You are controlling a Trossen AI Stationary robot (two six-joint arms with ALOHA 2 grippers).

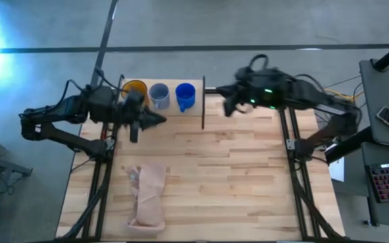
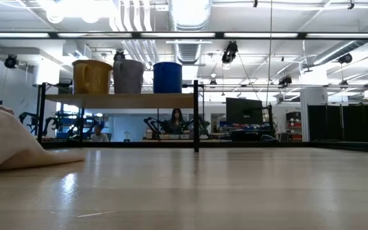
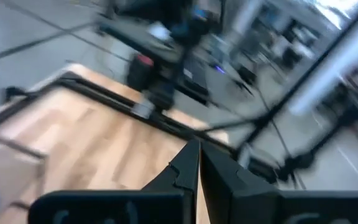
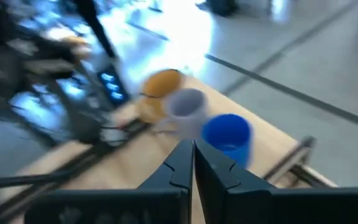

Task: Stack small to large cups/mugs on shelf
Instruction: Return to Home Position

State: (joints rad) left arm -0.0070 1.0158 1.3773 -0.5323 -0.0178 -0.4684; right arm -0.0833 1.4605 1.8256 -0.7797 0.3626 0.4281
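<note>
Three mugs stand in a row on the light-wood shelf (image 2: 120,100) at the table's far left: a yellow-orange one (image 1: 135,89), a pale grey-blue one (image 1: 159,95) and a bright blue one (image 1: 186,96). They also show in the low view: yellow-orange mug (image 2: 92,76), grey-blue mug (image 2: 128,76), blue mug (image 2: 167,77). My left gripper (image 1: 162,119) is shut and empty, just in front of the shelf. My right gripper (image 1: 225,108) is shut and empty, right of the shelf's black post (image 1: 203,102).
A tan cloth (image 1: 148,196) lies crumpled on the tabletop near the left front; it also shows in the low view (image 2: 8,147). The plank tabletop (image 1: 248,182) lies between the arms. People sit in the room beyond the table (image 2: 175,121).
</note>
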